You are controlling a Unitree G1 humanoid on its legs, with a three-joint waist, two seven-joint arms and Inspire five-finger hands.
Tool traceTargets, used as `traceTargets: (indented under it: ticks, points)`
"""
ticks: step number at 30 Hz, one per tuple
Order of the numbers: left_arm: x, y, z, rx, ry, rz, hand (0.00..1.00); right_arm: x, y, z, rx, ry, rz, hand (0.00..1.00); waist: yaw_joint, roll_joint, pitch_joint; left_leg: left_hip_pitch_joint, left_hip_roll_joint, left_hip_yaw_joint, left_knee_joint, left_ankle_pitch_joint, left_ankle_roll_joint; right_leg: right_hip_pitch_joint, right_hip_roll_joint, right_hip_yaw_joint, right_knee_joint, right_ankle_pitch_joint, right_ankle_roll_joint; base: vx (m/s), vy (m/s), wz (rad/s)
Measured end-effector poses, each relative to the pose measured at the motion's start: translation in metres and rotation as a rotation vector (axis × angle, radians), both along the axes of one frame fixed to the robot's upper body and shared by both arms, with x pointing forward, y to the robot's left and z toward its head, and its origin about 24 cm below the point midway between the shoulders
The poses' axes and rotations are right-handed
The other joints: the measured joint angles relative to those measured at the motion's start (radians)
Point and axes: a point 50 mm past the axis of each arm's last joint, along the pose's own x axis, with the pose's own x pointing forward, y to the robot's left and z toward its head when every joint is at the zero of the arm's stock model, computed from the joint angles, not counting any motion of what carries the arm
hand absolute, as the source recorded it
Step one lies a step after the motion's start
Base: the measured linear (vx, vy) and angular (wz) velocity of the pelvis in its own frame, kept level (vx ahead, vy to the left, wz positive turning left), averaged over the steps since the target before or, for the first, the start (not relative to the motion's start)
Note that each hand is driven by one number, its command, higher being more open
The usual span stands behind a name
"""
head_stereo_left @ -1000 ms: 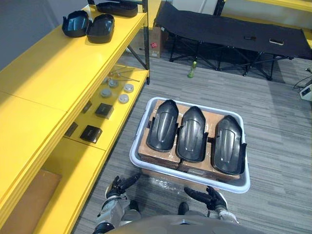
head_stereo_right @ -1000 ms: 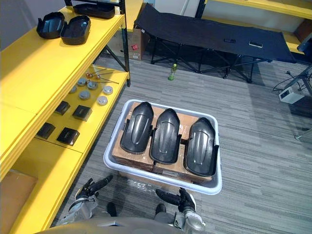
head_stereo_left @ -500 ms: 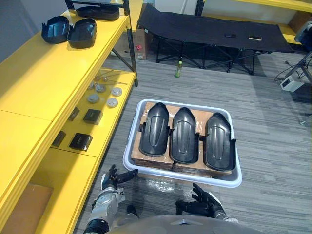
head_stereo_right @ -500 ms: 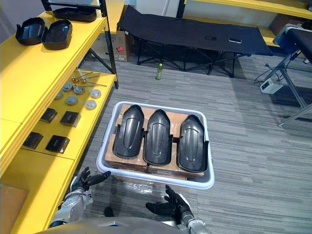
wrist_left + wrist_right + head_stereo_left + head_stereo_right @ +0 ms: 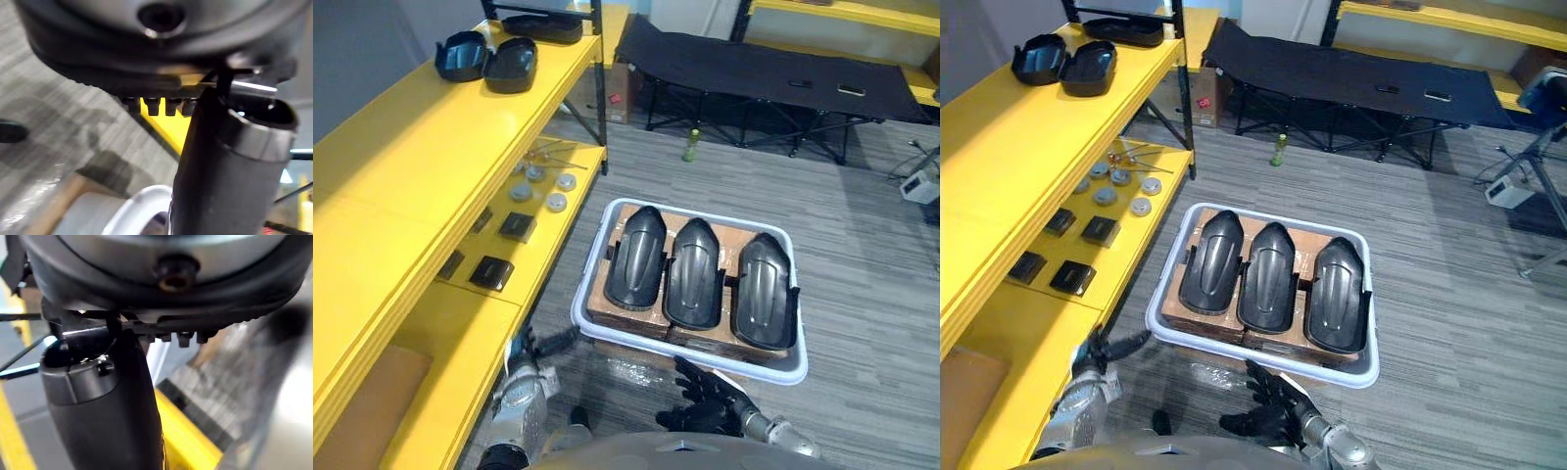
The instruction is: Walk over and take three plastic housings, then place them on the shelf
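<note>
Grey carpet floor, yellow shelf at left. On floor: white tub, three black housings side by side on cardboard. Left hand near tub's left corner, fingers straight. Right hand below near rim, fingers spread, empty.

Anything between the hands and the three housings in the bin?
Only the white bin's near rim lies between the left hand, the right hand and the three housings, which lie uncovered on cardboard.
</note>
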Motion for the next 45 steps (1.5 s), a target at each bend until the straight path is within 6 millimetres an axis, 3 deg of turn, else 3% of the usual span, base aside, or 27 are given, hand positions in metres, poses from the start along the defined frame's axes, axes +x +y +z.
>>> traceTargets:
  ticks: [2, 4, 6, 8, 14, 17, 20, 25, 29, 35, 45]
  points:
    - [0.009, -0.005, 0.038, 0.011, -0.180, -0.023, 1.00, 0.013, 0.032, 0.027, 0.108, -0.123, -0.039, 1.00, 0.002, 0.007, -0.004, -0.005, 0.000, 0.004, 0.003, -0.002, 0.000, -0.008, 0.000, 0.003, 0.001, 0.000, 0.000, -0.01, 0.002, -0.03]
    - [0.014, -0.016, 0.066, 0.012, -0.313, -0.077, 1.00, 0.024, 0.047, 0.045, 0.172, -0.190, -0.092, 1.00, 0.003, 0.011, -0.009, -0.016, -0.002, 0.013, 0.019, -0.009, 0.004, -0.018, -0.003, 0.011, 0.003, 0.004, 0.003, 0.00, 0.019, -0.13]
    - [0.020, -0.032, 0.087, 0.012, -0.409, -0.177, 1.00, 0.030, 0.047, 0.060, 0.184, -0.242, -0.155, 1.00, 0.006, 0.013, -0.011, -0.016, -0.002, 0.028, 0.035, -0.023, 0.006, -0.018, -0.005, 0.029, 0.003, 0.006, 0.005, 0.01, 0.029, -0.22]
    - [0.021, -0.051, 0.101, 0.004, -0.473, -0.304, 1.00, 0.033, 0.030, 0.077, 0.163, -0.302, -0.277, 1.00, 0.000, 0.015, -0.012, -0.017, 0.000, 0.058, 0.064, -0.050, 0.007, -0.025, -0.006, 0.058, 0.003, 0.007, 0.007, 0.02, 0.032, -0.38]
    - [0.014, -0.069, 0.102, -0.058, -0.463, -0.453, 1.00, 0.028, -0.036, 0.108, -0.036, -0.456, -0.523, 1.00, -0.044, 0.030, -0.012, -0.046, 0.015, 0.101, 0.137, -0.113, 0.015, -0.067, 0.003, 0.147, 0.003, 0.019, 0.010, 0.04, 0.024, -0.46]
    - [0.015, -0.070, 0.104, -0.065, -0.459, -0.465, 1.00, 0.028, -0.045, 0.113, -0.092, -0.482, -0.603, 1.00, -0.067, 0.034, -0.009, -0.046, 0.018, 0.112, 0.142, -0.124, 0.011, -0.079, 0.007, 0.172, 0.003, 0.023, 0.011, 0.02, 0.017, -0.30]
    - [0.014, -0.077, 0.108, -0.082, -0.477, -0.496, 1.00, 0.029, -0.052, 0.114, -0.158, -0.491, -0.733, 1.00, -0.061, 0.041, 0.001, -0.051, 0.019, 0.121, 0.155, -0.136, 0.013, -0.085, 0.006, 0.187, 0.004, 0.027, 0.012, -0.02, 0.024, -0.11]
    - [0.016, -0.080, 0.110, -0.089, -0.486, -0.471, 1.00, 0.035, -0.088, 0.129, -0.309, -0.574, -1.033, 1.00, -0.063, 0.067, 0.058, -0.127, 0.018, 0.116, 0.234, -0.163, 0.025, -0.124, -0.004, 0.192, 0.007, 0.046, 0.018, -0.06, 0.028, 0.01]
    - [0.017, -0.072, 0.110, -0.080, -0.486, -0.430, 1.00, 0.031, -0.121, 0.145, -0.395, -0.639, -1.292, 1.00, -0.064, 0.062, 0.131, -0.182, 0.021, 0.097, 0.276, -0.165, 0.027, -0.153, -0.005, 0.183, 0.007, 0.060, 0.015, -0.09, -0.003, 0.09]
    - [0.028, -0.066, 0.120, -0.083, -0.540, -0.409, 1.00, 0.038, -0.150, 0.145, -0.460, -0.627, -1.542, 1.00, -0.057, 0.061, 0.213, -0.236, 0.022, 0.062, 0.322, -0.166, 0.031, -0.173, -0.006, 0.158, 0.020, 0.066, 0.013, -0.07, 0.001, 0.15]
    - [0.037, -0.062, 0.126, -0.076, -0.572, -0.423, 1.00, 0.076, -0.168, 0.132, -0.505, -0.547, -1.592, 1.00, -0.029, 0.080, 0.277, -0.288, 0.019, 0.009, 0.347, -0.156, 0.037, -0.190, -0.006, 0.111, 0.031, 0.065, 0.010, -0.04, -0.006, 0.13]
